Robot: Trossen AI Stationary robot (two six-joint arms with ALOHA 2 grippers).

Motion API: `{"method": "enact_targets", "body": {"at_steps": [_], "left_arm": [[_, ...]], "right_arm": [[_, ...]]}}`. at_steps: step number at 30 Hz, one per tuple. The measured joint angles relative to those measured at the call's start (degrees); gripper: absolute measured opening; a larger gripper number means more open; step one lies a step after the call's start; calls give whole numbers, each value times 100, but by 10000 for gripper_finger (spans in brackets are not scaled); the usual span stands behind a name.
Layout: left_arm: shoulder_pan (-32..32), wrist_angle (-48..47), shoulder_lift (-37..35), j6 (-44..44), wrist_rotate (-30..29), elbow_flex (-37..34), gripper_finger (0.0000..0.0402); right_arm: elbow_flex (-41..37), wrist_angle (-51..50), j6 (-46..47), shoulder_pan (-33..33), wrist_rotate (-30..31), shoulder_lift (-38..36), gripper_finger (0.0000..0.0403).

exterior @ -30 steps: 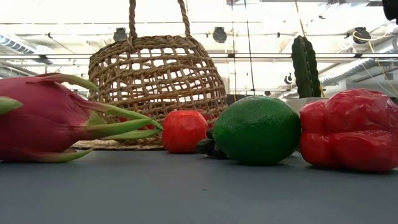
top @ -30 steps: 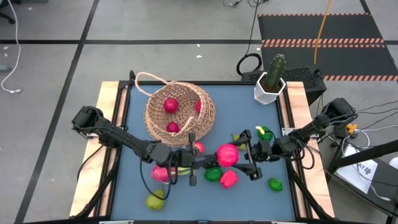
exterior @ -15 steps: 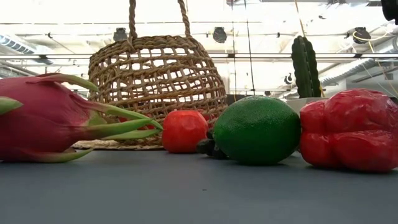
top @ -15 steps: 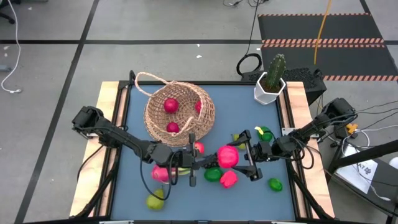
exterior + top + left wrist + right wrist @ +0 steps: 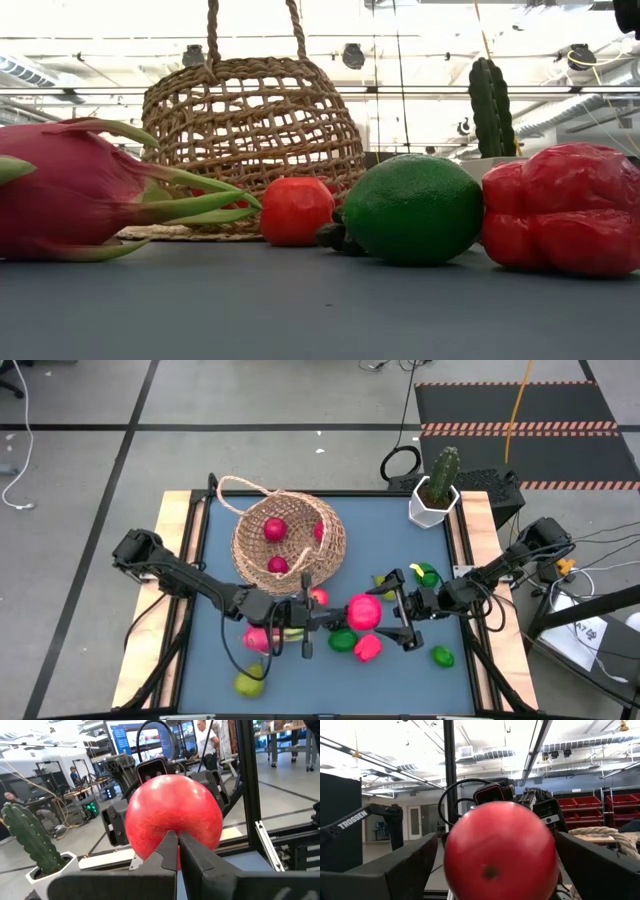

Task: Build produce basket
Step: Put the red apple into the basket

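You are looking at the dark blue tabletop (image 5: 215, 575), where the large round tan woven wicker basket (image 5: 290, 540) is sitting toward the far side, already carrying three red round toy fruits (image 5: 275, 529); everything else is best placed from it. Just in front of the basket, both arms are meeting over a big red-pink round fruit (image 5: 365, 610). The right gripper (image 5: 398, 622) is standing spread wide with that fruit between its fingers, apparently so it can close on it or let it go. The left gripper (image 5: 308, 618), fingers pressed together, is holding the same fruit. More produce is lying nearby in front of the basket: a green lime (image 5: 342, 641) and a red lumpy fruit (image 5: 368, 648).
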Motion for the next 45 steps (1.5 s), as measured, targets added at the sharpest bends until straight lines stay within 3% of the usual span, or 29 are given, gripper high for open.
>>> {"method": "enact_targets", "body": {"at_steps": [10, 17, 23, 30, 39, 45], "left_arm": [[-161, -889, -720, -205, -101, 0, 4], [-197, -1736, -1465, -440, -503, 74, 4], [-72, -3271, -2024, -662, -777, 617, 3], [356, -5050, -2097, -911, -931, 1651, 2], [1065, -6564, -2076, -1151, -904, 2570, 1], [1504, -7300, -2079, -1416, -860, 2791, 1]], "right_arm": [[0, 62, -88, 0, 191, -71, 399], [0, -93, -92, 0, 190, -69, 399], [0, -138, -122, 0, 191, -66, 398], [0, -206, -198, -2, 190, -66, 398], [0, -245, -188, -2, 190, -66, 398], [0, -247, -186, -2, 190, -66, 398]]}}
